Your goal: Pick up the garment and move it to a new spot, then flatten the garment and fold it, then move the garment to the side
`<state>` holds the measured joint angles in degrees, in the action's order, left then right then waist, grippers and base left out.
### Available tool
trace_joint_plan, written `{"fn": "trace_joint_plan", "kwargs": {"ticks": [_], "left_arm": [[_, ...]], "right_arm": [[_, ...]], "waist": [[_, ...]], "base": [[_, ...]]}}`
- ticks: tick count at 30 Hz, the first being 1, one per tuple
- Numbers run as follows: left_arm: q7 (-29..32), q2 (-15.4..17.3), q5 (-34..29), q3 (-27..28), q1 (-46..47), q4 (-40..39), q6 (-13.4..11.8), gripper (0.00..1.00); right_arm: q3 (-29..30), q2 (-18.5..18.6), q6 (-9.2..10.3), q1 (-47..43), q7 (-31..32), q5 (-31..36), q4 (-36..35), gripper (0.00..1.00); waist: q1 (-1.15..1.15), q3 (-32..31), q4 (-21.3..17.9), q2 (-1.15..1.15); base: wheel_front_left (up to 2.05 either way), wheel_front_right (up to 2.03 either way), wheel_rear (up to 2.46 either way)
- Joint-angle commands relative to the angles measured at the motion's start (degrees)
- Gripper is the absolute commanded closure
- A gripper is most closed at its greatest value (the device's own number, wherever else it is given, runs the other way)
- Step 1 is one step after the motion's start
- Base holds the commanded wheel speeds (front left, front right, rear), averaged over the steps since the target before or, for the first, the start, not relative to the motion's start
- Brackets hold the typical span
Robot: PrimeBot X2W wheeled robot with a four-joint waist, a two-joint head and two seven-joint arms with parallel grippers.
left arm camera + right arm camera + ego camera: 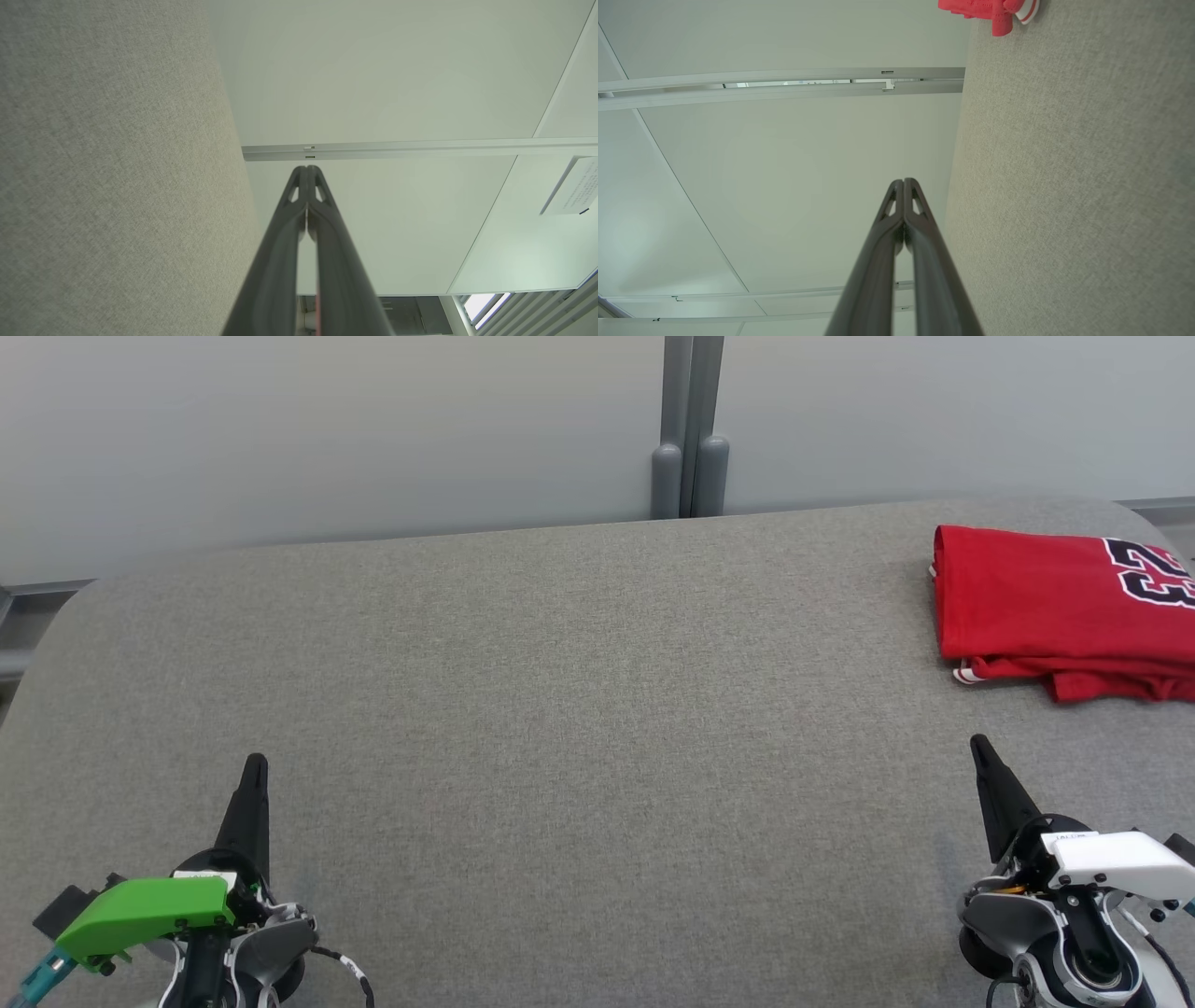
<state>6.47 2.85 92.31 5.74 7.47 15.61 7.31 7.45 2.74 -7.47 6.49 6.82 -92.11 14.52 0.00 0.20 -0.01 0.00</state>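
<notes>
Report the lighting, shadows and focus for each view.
Head view: even, soft light, no glare, barely any shadow on the grey table; the red jersey is sharp but cropped at the right edge. Left wrist view: the left gripper, shut, softens towards the lens. Right wrist view: the jersey looks paler, pinkish, at the top edge.

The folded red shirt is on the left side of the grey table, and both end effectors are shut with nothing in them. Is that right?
Not quite. The head view shows the folded red shirt on the right side of the grey table. The left end effector and right end effector are indeed shut and empty.
</notes>
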Motion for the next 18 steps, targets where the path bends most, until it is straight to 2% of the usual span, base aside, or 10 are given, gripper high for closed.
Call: {"fn": "trace_joint_plan", "kwargs": {"ticks": [1,18], "left_arm": [[0.0,0.0,0.1,0.2,0.7,-0.1,0.4,1.0],[0.0,0.0,0.1,0.2,0.7,-0.1,0.4,1.0]], "right_arm": [[0.0,0.3,-0.04,0.6,0.1,-0.3,0.1,1.0],[0.0,0.3,-0.04,0.6,0.1,-0.3,0.1,1.0]], "waist": [[0.0,0.0,0.0,0.0],[0.0,0.0,0.0,0.0]], "base": [[0.0,0.0,0.0],[0.0,0.0,0.0]]}}
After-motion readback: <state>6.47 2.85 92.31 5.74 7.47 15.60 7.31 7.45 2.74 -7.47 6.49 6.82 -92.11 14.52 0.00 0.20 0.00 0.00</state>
